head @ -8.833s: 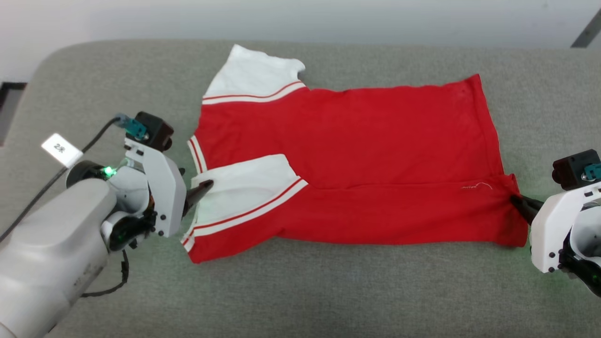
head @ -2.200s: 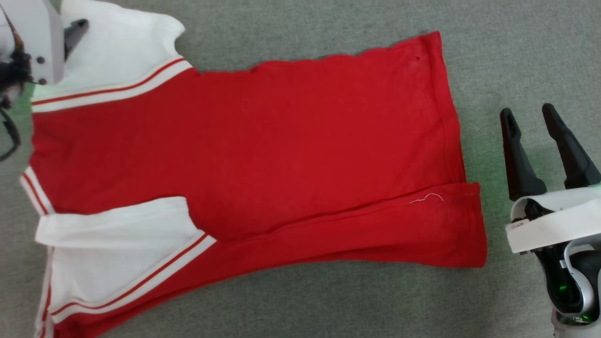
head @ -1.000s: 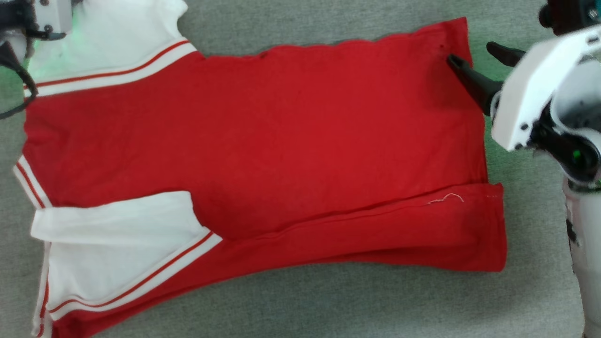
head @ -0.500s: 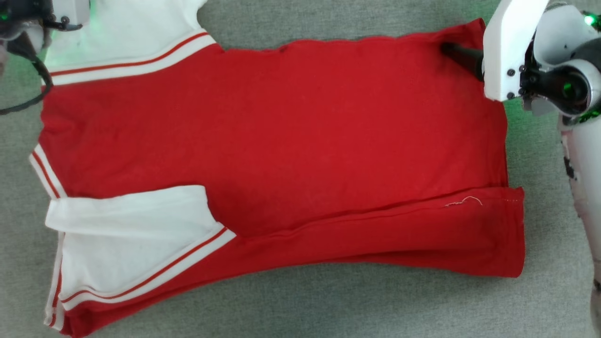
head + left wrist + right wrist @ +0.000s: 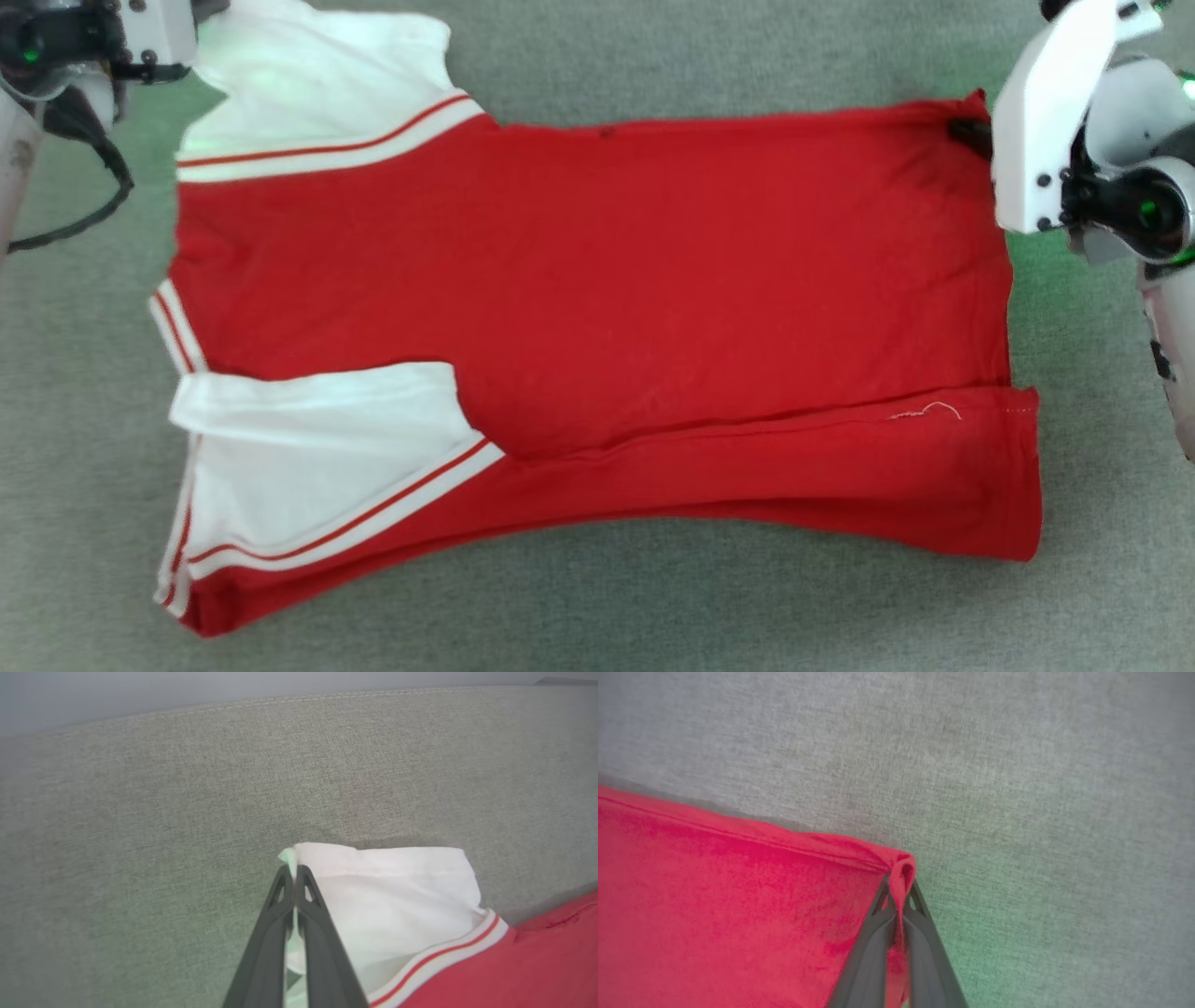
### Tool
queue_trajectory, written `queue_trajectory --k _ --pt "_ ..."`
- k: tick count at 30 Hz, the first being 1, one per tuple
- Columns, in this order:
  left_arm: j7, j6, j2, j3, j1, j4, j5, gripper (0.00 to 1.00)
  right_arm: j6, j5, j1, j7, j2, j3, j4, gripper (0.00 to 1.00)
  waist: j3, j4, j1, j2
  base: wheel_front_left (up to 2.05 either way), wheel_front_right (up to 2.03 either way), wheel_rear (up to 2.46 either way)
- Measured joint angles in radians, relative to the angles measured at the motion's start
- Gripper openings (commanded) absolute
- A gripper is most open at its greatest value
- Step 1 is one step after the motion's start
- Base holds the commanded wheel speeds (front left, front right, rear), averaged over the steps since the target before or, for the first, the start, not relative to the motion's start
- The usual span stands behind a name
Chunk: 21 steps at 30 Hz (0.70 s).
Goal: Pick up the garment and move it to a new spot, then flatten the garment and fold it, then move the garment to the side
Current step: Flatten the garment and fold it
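The garment [image 5: 597,280], a red jersey with white sleeves and striped trim, lies spread on the grey cushion, collar end to the left. Its near long edge is folded over, with the near sleeve [image 5: 317,448] on top. The lettering is hidden. My left gripper [image 5: 294,872] is shut on the far corner of the far white sleeve [image 5: 397,891]. My right gripper [image 5: 901,879] is shut on the far hem corner [image 5: 903,863], where the red cloth bunches between the fingers. In the head view its dark finger [image 5: 971,135] touches that corner.
The grey fabric cushion [image 5: 597,607] runs under everything, with bare surface in front of the garment and to both sides. Its stitched back edge [image 5: 327,697] lies just beyond the far sleeve. A black cable [image 5: 89,210] hangs from my left arm.
My right gripper stood open beside the hem, then swung to the far hem corner and shut on it. The left gripper has shut on the far sleeve. The camera has shifted.
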Motion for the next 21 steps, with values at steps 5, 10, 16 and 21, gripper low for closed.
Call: queue_trajectory --k 5,10,16,21 --pt "0.015 0.000 0.002 -0.006 0.005 -0.037 -0.009 0.00 0.000 0.021 0.046 -0.038 -0.040 0.009 -0.025 0.00 -0.057 0.024 0.0000 0.0000 0.00 0.00 0.00" --pt "0.020 0.000 0.018 -0.018 0.045 -0.116 -0.012 0.00 0.000 0.051 0.128 -0.053 -0.088 0.024 -0.084 0.00 -0.121 0.052 0.0000 0.0000 0.00 0.00 0.00" --pt "0.022 0.012 0.075 -0.031 0.131 -0.253 -0.019 0.00 0.000 0.089 0.267 -0.064 -0.148 0.011 -0.172 0.00 -0.201 0.086 0.0000 0.0000 0.00 0.00 0.00" --pt "0.021 0.084 0.160 -0.039 0.244 -0.462 -0.034 0.00 0.000 0.097 0.410 -0.066 -0.181 -0.035 -0.260 0.00 -0.263 0.111 0.0000 0.0000 0.00 0.00 0.00"
